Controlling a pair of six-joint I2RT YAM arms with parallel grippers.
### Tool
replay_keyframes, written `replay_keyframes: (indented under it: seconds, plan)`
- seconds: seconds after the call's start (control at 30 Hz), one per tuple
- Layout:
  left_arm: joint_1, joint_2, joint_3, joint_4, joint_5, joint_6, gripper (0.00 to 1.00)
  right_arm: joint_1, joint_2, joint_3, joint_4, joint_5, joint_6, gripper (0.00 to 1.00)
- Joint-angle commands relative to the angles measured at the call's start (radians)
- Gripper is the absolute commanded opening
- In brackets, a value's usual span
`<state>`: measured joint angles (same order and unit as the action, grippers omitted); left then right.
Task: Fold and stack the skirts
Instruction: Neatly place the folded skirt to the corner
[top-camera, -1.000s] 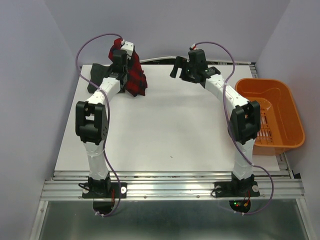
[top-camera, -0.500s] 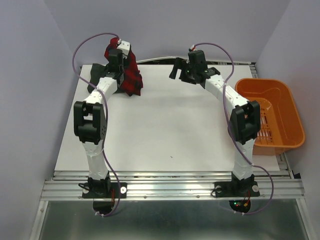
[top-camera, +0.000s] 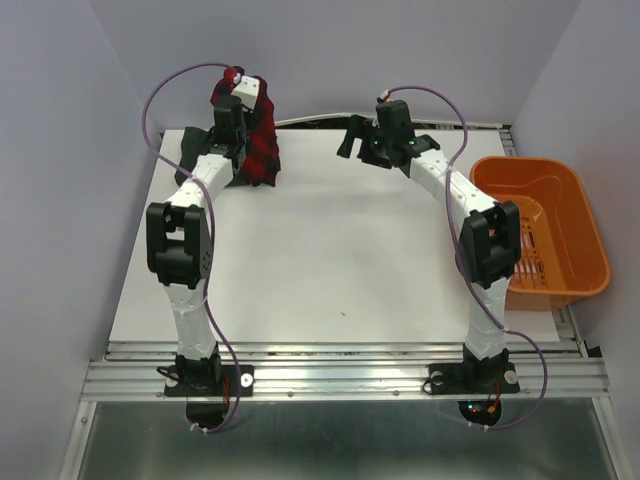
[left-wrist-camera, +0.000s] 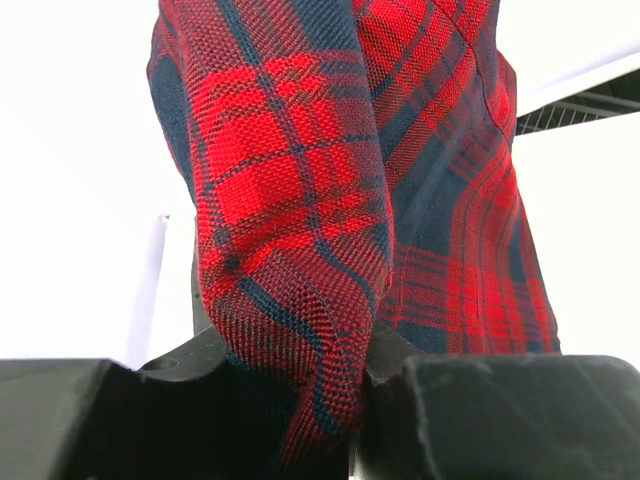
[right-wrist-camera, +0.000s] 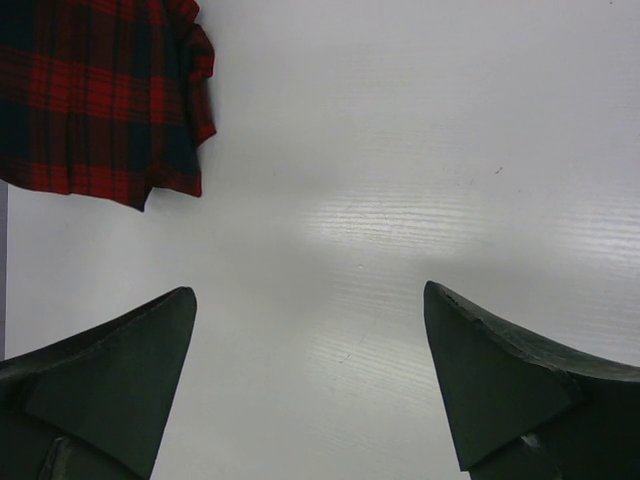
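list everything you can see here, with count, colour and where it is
plaid skirt: 1, red and black, hanging over the table's far left, pinched in the left end effector
dark skirt: 1, dark grey, lying at the table's far left corner
basket: 1, orange, at the right edge
table: 1, white, under both arms
left end effector: 1, black, closed on the plaid skirt
right end effector: 1, black, open, empty, over the far middle

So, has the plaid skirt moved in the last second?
Yes. The plaid skirt has shifted left and a little farther back, judged against the table.
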<state>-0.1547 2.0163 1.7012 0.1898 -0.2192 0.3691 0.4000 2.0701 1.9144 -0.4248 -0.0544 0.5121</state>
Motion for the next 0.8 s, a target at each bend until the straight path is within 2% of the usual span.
replay_keyframes:
  seconds: [0.0,0.2,0.4,0.53,0.67,0.77]
  plan:
    - [0.01,-0.105,0.046,0.145,-0.028,0.011,0.0,-0.003,0.005,0.018,0.052,-0.019,0.012,1.0]
    - [0.036,-0.106,0.052,0.135,-0.049,-0.012,0.0,-0.003,-0.002,0.008,0.052,-0.012,-0.001,1.0]
    - [0.095,-0.131,-0.023,0.16,-0.025,-0.042,0.0,-0.003,-0.001,0.002,0.052,-0.019,-0.001,1.0]
    - [0.183,-0.064,-0.028,0.106,0.029,-0.123,0.0,-0.003,0.001,-0.003,0.052,-0.03,-0.006,1.0]
    - [0.225,-0.013,-0.093,0.129,0.066,-0.17,0.0,-0.003,-0.004,-0.008,0.05,-0.028,-0.027,1.0]
    - [0.25,0.045,-0.086,0.102,0.069,-0.191,0.0,-0.003,-0.007,-0.011,0.043,-0.027,-0.038,1.0]
